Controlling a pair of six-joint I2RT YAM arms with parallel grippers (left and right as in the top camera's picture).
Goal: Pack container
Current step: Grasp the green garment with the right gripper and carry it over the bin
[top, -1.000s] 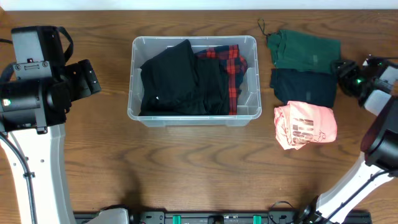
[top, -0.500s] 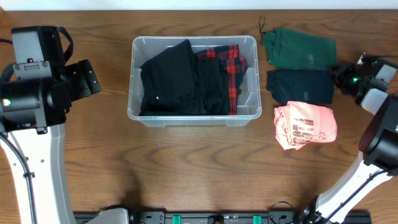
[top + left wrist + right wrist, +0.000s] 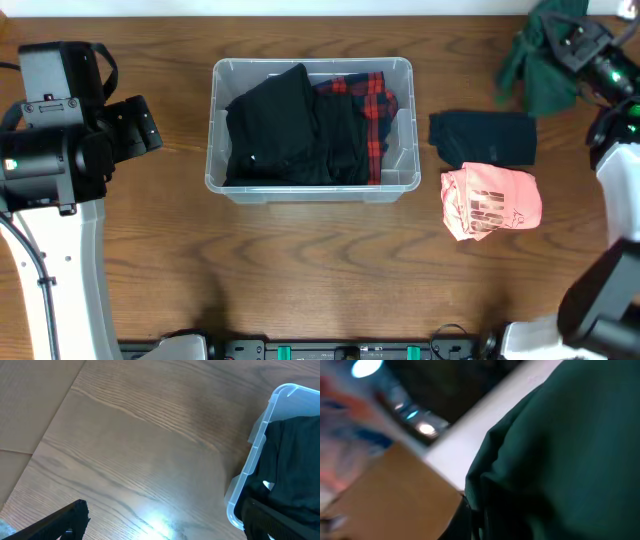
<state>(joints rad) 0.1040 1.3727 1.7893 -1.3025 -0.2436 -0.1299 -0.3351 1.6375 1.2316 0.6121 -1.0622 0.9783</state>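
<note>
My right end effector (image 3: 572,38), upper right of frame, is clamped on the green garment (image 3: 545,85), which hangs bunched. The left end effector (image 3: 170,527) is spread and empty. I should carry the garment clear over the rim of the container (image 3: 310,190), upper centre on the worktop (image 3: 300,270), releasing above the red plaid garment (image 3: 376,105).

Wood-grain table (image 3: 320,270) with the container (image 3: 310,188), a navy garment (image 3: 485,138) and a pink garment (image 3: 490,200) just beside it.
</note>
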